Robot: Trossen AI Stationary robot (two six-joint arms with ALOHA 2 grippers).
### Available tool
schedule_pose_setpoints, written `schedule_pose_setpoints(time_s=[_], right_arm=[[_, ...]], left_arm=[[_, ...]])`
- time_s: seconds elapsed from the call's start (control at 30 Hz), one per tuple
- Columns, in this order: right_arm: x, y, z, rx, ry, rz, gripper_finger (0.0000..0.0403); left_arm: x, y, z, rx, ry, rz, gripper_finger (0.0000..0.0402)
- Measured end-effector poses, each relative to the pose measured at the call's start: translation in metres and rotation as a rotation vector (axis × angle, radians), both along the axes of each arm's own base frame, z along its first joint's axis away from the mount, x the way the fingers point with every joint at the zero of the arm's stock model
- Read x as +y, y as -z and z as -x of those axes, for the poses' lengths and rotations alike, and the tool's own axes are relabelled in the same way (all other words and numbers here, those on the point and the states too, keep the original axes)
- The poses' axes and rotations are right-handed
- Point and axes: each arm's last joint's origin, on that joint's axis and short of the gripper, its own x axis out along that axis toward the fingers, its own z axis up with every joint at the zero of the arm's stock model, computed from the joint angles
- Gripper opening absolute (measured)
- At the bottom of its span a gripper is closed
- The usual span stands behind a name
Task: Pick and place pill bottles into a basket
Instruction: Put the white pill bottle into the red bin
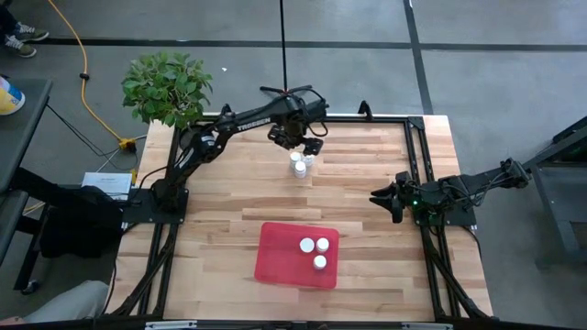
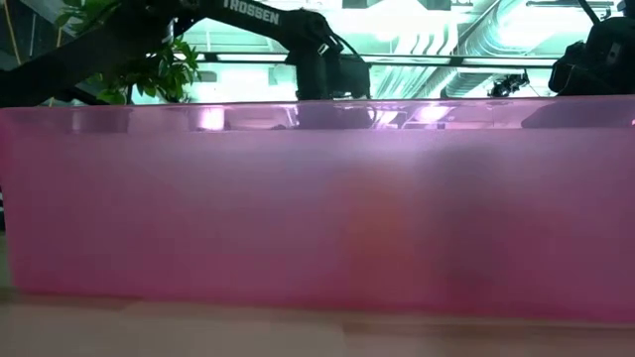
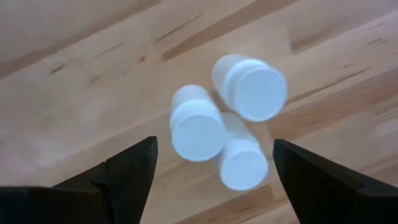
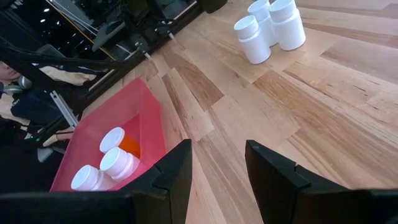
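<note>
A: Left pincer (image 1: 296, 147) hangs over three pill bottles (image 1: 299, 165) bunched upright at the far middle of the surface (image 1: 367, 211), fingers spread wide, nothing in them.

B: Basket (image 1: 275, 261)?

A: Near edge, well apart, three white-capped bottles in it already. Right pincer (image 1: 385, 203) parked at the right side, fingers partly open, empty.

B: Tips for the grab?

A: The bottles touch each other. I'd straddle just one outer bottle, drop straight down, close gently, or the neighbours will likely tip.
</note>
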Motion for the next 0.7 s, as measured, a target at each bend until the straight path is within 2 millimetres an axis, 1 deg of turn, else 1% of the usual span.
schedule_pose_setpoints(time_s=[0.23,0.4,0.7], right_arm=[[0.000,0.000,0.000,0.000,0.000,0.000,0.0140],[0.000,0.000,0.000,0.001,-0.001,0.001,0.0140],[0.000,0.000,0.000,0.001,-0.002,0.004,0.0140]], left_arm=[[-0.001,0.022,0.004,0.075,0.001,0.034,0.0353],[-0.002,0.032,0.004,0.092,0.007,0.038,0.0353],[0.000,0.034,0.000,0.047,0.032,0.014,0.0353]])
